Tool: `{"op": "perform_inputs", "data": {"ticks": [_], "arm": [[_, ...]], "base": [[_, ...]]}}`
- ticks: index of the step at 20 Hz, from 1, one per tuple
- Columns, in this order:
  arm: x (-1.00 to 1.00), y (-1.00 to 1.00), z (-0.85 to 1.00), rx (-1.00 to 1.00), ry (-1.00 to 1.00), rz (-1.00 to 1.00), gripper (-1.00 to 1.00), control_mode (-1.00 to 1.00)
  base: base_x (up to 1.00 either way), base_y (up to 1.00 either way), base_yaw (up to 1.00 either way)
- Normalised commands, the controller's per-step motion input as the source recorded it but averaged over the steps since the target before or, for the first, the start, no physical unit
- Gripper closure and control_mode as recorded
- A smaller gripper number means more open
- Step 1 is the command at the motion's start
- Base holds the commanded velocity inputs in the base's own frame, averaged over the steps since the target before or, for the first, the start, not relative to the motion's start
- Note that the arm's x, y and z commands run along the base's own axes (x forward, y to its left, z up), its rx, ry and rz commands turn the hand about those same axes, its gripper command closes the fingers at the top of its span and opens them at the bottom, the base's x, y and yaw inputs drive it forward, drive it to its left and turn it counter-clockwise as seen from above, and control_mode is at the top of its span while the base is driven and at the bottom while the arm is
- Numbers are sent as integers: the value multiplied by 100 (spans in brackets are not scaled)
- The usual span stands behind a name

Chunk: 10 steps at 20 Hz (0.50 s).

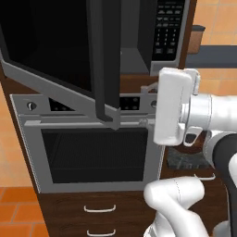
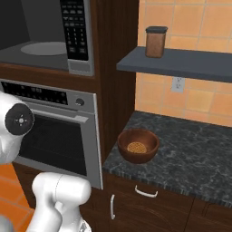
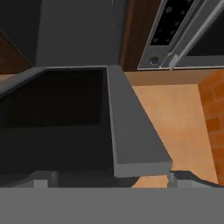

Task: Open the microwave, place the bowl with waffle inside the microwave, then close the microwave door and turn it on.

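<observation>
Door (image 1: 60, 51) swung wide at upper left of the left base frame, cavity and turntable (image 2: 44, 48) bared. Pincer (image 3: 107, 177) released, hanging at the door's edge, grasping nothing. Bowl (image 2: 138, 146) resting on the tabletop (image 2: 190, 149) at centre-right of the right base frame, well right of and below the pincer.

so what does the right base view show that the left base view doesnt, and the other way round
Right base view only: the bowl with waffle on the dark stone counter. Left base view only: the microwave door swung open, with its vertical handle. Both: the microwave keypad, its open cavity and the wall oven below.
</observation>
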Motion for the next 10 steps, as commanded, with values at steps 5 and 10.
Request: {"op": "perform_inputs", "data": {"ticks": [5, 10], "arm": [[66, 33, -7, 2, 0, 18, -100, -100], [9, 72, -2, 0, -2, 16, -100, -100]], "base": [[0, 0, 0], [0, 0, 0]]}}
